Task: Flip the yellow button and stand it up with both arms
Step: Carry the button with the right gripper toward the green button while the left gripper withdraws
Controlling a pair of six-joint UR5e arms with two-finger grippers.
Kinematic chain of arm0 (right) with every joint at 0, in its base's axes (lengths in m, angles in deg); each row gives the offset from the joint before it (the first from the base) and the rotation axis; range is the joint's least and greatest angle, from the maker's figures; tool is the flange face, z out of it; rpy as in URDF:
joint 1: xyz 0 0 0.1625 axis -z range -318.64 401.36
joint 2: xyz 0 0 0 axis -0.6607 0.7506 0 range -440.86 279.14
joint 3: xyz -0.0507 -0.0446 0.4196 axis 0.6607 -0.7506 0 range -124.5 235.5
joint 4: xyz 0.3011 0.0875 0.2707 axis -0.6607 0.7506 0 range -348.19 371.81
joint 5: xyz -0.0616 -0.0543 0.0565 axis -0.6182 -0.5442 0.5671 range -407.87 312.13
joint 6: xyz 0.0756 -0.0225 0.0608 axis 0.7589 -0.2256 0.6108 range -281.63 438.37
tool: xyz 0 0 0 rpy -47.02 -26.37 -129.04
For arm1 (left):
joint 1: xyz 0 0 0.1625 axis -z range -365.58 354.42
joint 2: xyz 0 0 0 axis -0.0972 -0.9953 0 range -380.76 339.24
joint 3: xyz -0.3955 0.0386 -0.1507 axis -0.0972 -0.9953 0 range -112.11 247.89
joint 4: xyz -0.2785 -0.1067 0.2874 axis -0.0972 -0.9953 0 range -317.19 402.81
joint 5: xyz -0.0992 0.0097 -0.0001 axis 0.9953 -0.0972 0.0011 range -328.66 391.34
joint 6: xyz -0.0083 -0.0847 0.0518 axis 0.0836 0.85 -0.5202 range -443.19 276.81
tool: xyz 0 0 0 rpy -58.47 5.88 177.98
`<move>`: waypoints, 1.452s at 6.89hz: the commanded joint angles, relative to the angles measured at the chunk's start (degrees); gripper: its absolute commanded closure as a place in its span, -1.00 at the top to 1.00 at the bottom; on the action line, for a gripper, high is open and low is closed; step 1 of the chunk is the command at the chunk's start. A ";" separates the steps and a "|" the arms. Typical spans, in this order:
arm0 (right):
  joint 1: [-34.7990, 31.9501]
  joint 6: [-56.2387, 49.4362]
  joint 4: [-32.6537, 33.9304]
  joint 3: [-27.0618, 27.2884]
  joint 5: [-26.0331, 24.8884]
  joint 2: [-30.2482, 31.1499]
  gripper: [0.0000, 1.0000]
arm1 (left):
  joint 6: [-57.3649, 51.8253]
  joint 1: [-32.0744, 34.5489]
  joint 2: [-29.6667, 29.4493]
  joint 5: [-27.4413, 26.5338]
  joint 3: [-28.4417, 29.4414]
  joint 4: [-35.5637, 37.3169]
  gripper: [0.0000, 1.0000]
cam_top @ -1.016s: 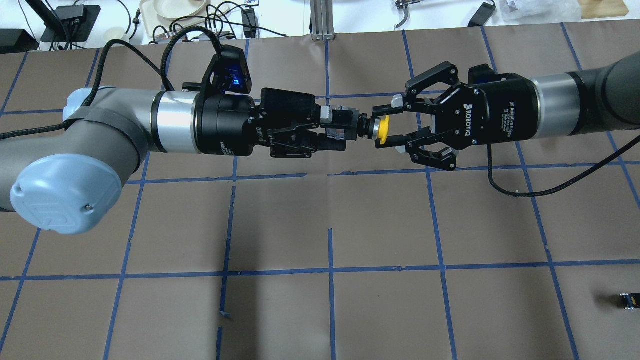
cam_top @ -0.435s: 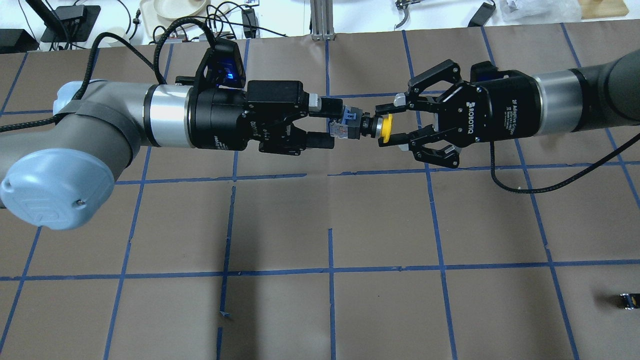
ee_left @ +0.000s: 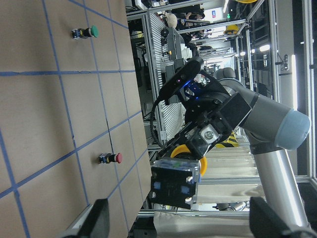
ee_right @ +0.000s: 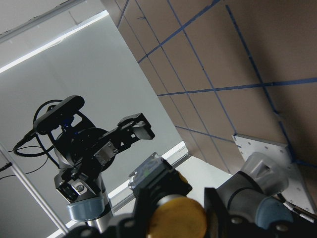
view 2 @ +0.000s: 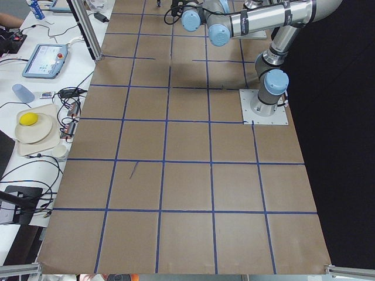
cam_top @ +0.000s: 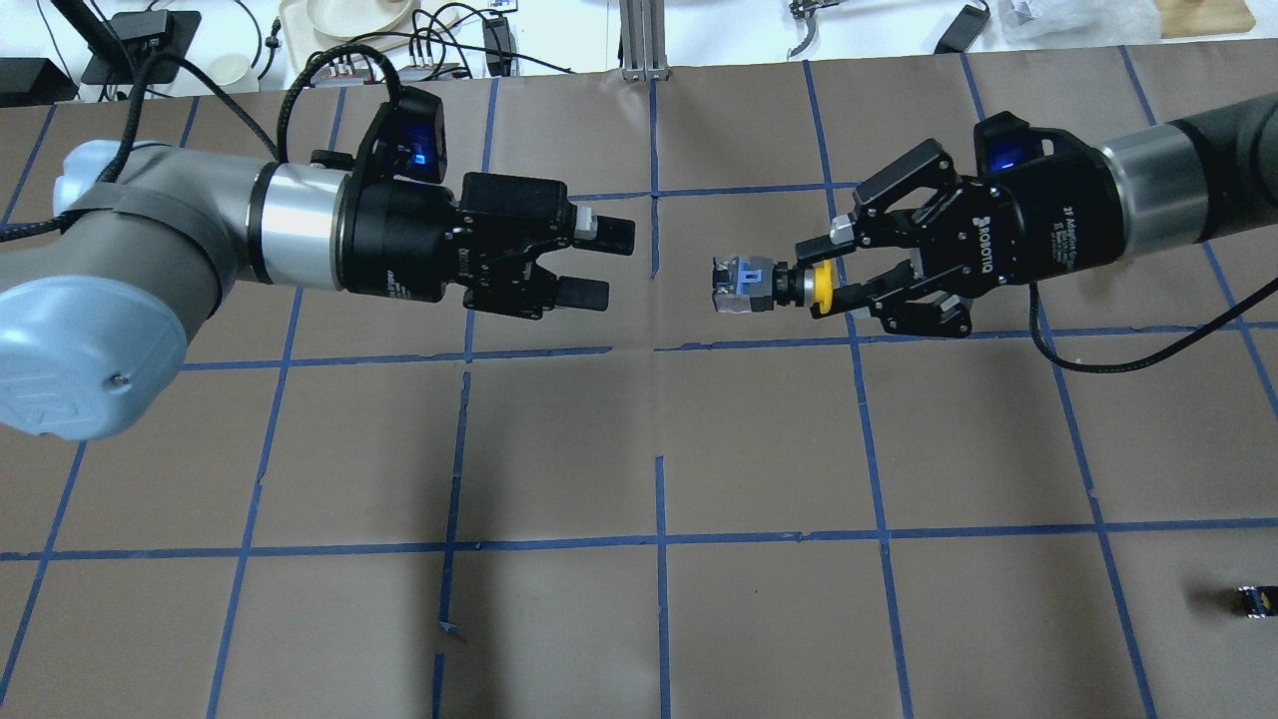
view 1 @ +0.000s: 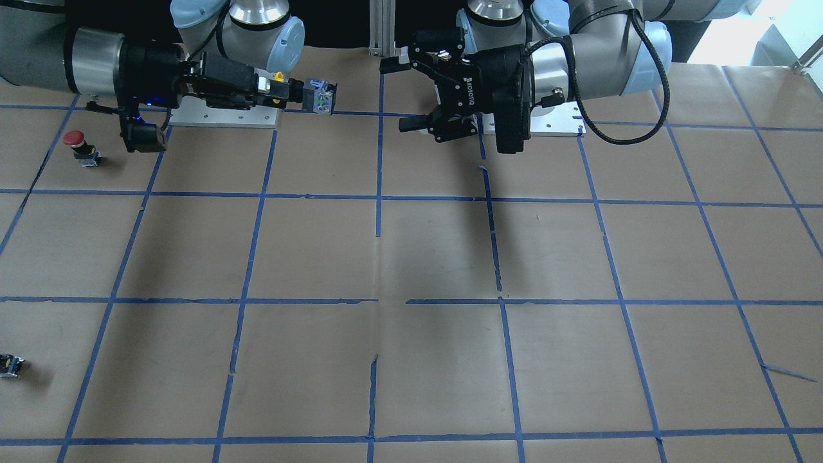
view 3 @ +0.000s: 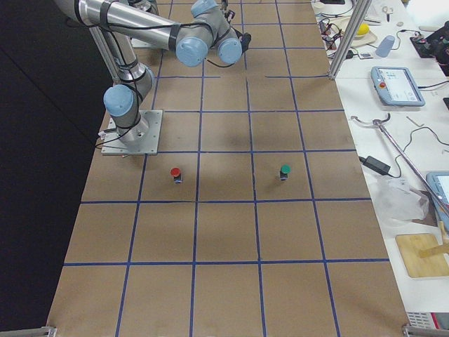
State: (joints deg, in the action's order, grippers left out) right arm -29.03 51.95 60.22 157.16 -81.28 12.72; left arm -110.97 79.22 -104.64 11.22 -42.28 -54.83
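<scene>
The yellow button hangs in the air, lying sideways, with its grey-blue base toward the left arm. My right gripper is shut on its yellow cap end. In the front-facing view the button sticks out of the right gripper. My left gripper is open and empty, a short gap away from the button's base; it also shows in the front-facing view. The left wrist view shows the button's base head-on between the open fingers. The right wrist view shows the cap close up.
A red-capped button stands on the table on the right arm's side, also seen in the exterior right view. A green-capped button stands beyond it. The red-capped button is at the table's near right corner.
My left gripper has opened, let go of the button's base and drawn back to the left. My right gripper has shut on the cap end and carried the button slightly right.
</scene>
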 commanded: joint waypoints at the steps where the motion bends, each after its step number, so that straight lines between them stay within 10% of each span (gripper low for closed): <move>1: 1.83 -1.95 15.05 0.37 -15.83 0.54 -0.28 | 1.49 -1.57 -0.58 -8.93 1.87 -0.44 1.00; 5: 1.75 -31.35 32.39 2.74 -47.12 -1.47 -0.29 | 15.47 -1.40 -2.68 -27.98 7.23 0.09 1.00; 10: 7.16 -70.26 56.40 3.81 -62.74 -9.19 -0.30 | 22.74 -0.52 -6.83 -59.29 21.64 -0.09 1.00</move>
State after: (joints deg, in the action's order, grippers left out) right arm -25.09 -9.21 112.04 160.92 -142.07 5.44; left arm -90.88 78.51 -111.14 -42.26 -23.32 -54.91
